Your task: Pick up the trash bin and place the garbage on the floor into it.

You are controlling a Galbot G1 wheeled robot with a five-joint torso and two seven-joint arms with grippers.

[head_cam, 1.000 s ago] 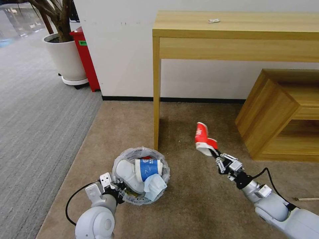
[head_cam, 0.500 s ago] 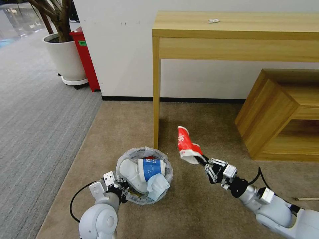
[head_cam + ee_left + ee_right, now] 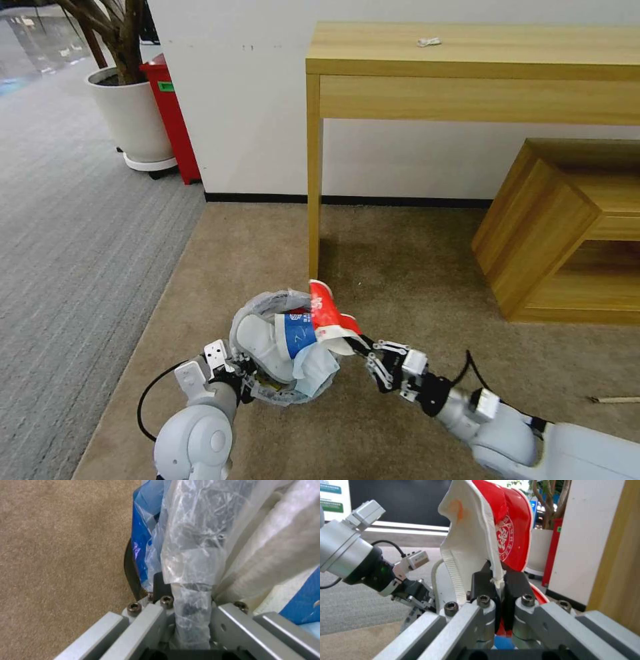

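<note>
The right gripper (image 3: 357,345) is pinching the red cup (image 3: 325,310) tilted over the bin's (image 3: 267,307) far-right rim; the left gripper (image 3: 245,381), jaws apparently clamping the near rim, is holding the bin above the carpet (image 3: 413,267).

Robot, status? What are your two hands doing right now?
Left gripper clamped on trash bin rim. Right gripper pinching red cup over bin. Nothing in the way.
</note>
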